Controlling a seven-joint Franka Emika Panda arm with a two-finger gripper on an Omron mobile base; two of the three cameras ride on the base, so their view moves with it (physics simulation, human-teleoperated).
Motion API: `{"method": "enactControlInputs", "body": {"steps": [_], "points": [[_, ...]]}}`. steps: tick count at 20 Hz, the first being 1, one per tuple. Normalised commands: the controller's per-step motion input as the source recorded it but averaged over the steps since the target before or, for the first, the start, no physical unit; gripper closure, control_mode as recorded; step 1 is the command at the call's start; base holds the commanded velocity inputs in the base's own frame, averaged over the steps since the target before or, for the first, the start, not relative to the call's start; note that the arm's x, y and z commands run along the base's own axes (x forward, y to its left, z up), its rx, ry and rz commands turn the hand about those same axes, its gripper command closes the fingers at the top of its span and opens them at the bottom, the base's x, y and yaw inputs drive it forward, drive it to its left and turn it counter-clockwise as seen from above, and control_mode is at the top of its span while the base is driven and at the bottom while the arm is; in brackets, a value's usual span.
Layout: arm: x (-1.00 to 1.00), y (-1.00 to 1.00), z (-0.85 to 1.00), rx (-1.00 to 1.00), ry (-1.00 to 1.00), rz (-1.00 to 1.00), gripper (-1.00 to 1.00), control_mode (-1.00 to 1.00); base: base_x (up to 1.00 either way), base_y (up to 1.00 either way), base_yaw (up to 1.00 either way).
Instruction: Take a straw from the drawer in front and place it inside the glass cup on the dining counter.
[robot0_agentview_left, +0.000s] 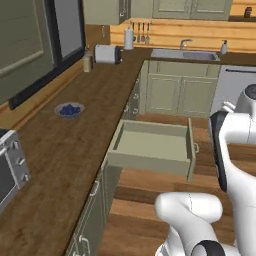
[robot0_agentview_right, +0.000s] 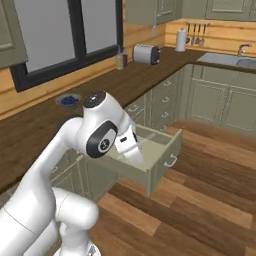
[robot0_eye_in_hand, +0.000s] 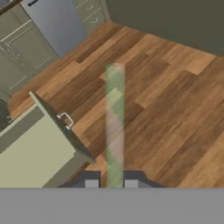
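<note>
End effector (robot0_eye_in_hand: 112, 183) pinched narrow on straw (robot0_eye_in_hand: 114, 127); pale green translucent stick runs straight out from between fingertips (robot0_eye_in_hand: 91, 181), gripped at one end so free end can go into cup.
Hand carried over wood floor (robot0_eye_in_hand: 175, 109), clear of drawer (robot0_agentview_left: 150, 145).
Drawer open, inside looks bare, though far corner poorly seen.
Pick step judged done; transport to cup remains.

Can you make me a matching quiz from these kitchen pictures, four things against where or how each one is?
Things:
1 straw
2 drawer
3 toaster
4 blue bowl

States:
A pulled open, nothing showing inside
B far end of the worktop, near the corner
C gripped between the fingertips, above the wood floor
D on the worktop below the window

Pairs: 1-C, 2-A, 3-B, 4-D
</note>
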Motion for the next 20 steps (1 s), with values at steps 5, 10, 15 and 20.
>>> {"method": "enactControlInputs", "body": {"steps": [5, 10, 15, 20], "points": [[0.00, 0.00, 0.00, 0.00, 0.00, 0.00, 1.00, 1.00, -0.34, -0.01, -0.73], [0.00, 0.00, 0.00, 0.00, 0.00, 0.00, 1.00, 1.00, -0.14, 0.00, -0.77], [0.00, 0.00, 0.00, 0.00, 0.00, 0.00, 1.00, 1.00, -0.01, -0.05, -0.71], [0.00, 0.00, 0.00, 0.00, 0.00, 0.00, 1.00, 1.00, 0.07, -0.23, -0.65]]}}
